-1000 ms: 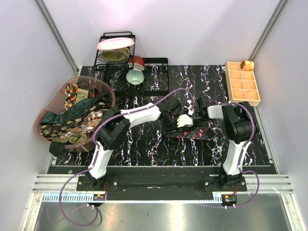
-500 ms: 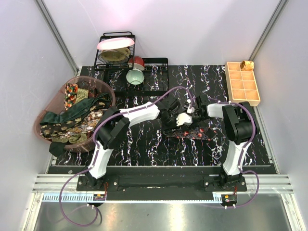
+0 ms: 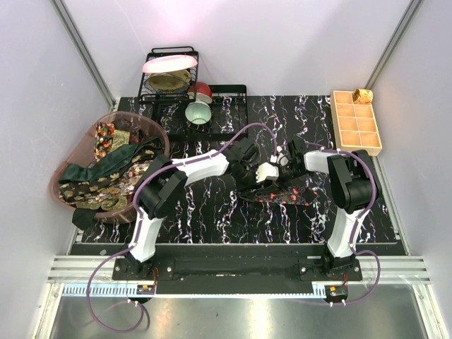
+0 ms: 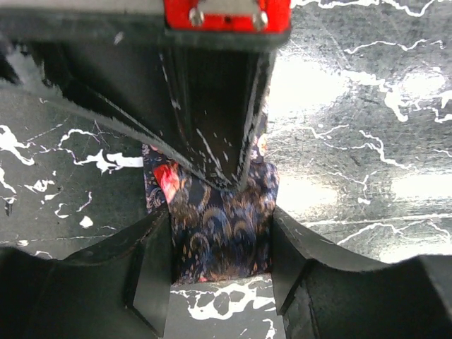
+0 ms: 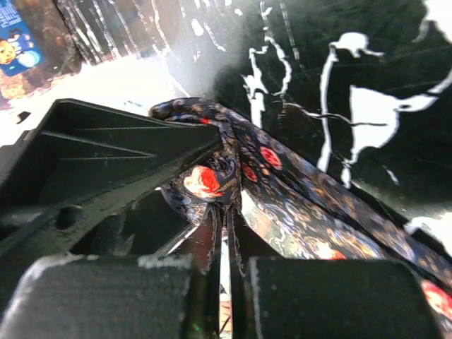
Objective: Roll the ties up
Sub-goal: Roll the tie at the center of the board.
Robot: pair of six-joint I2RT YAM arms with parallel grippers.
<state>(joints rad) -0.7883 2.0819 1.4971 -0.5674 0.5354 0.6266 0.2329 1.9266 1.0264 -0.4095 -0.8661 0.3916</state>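
A dark tie with red dots (image 3: 289, 193) lies on the black marbled mat, right of centre. My left gripper (image 3: 247, 174) is at its left end. In the left wrist view the left gripper (image 4: 220, 229) has its two fingers pressed against the sides of the folded tie (image 4: 220, 244). My right gripper (image 3: 272, 169) meets it from the right. In the right wrist view the right gripper (image 5: 227, 215) is shut on a bunched fold of the tie (image 5: 311, 205), lifted off the mat. Other green and brown-gold ties (image 3: 106, 173) lie in the pink basket.
The pink basket (image 3: 161, 135) stands at the left edge. A black dish rack (image 3: 212, 90) with a plate, bowls and a green cup (image 3: 198, 113) is at the back. A tan gridded tray (image 3: 357, 121) holding a small brown item (image 3: 363, 94) is at back right.
Both grippers have hardly moved, and the tie's left end is still with them. The rest of the tie has stayed on the mat.
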